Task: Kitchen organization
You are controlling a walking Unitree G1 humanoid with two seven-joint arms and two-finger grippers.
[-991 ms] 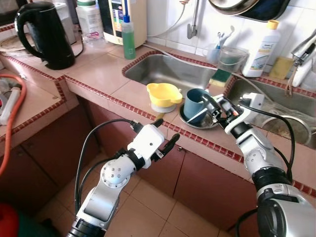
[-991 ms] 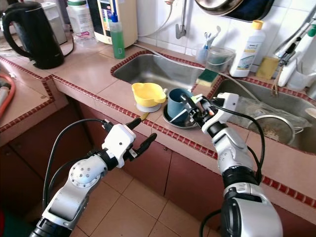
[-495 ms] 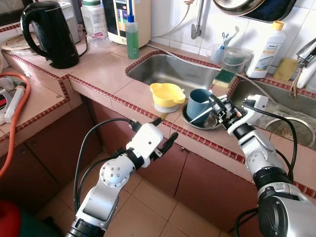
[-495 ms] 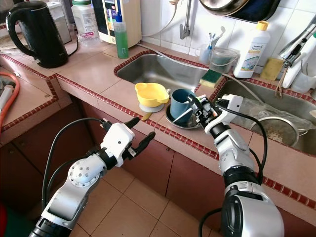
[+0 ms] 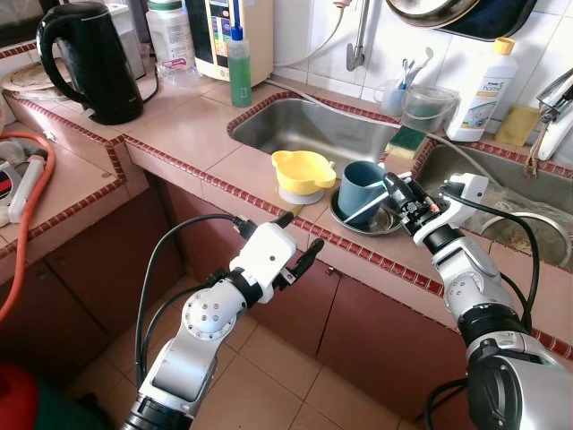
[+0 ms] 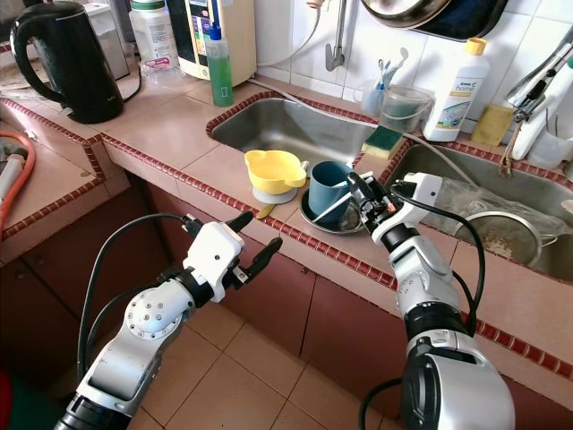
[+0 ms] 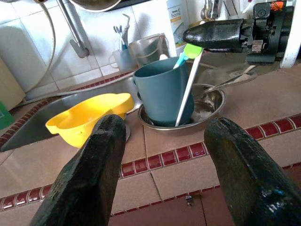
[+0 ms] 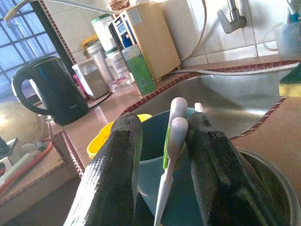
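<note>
A blue mug [image 5: 358,184] stands in a shallow steel dish [image 5: 391,224] on the tiled counter, beside a yellow bowl [image 5: 300,170]. My right gripper [image 5: 394,185] hovers at the mug's rim, partly open around the green-tipped end of a white utensil [image 7: 188,89]. The utensil slants down the mug's outside into the dish. In the right wrist view the utensil [image 8: 171,141] sits between both fingers, over the mug [image 8: 155,179]. My left gripper [image 5: 302,233] hangs open in front of the counter edge, below the yellow bowl, holding nothing.
A steel sink [image 5: 313,125] lies behind the dish, a second basin [image 5: 528,193] to the right. A black kettle [image 5: 89,58], green bottle [image 5: 238,67], sponge [image 5: 403,141] and detergent bottle [image 5: 474,90] stand around. An orange hose [image 5: 27,206] lies far left.
The view shifted slightly a second ago. My right gripper has stayed at the mug's rim, still around the utensil. The left arm has stayed put.
</note>
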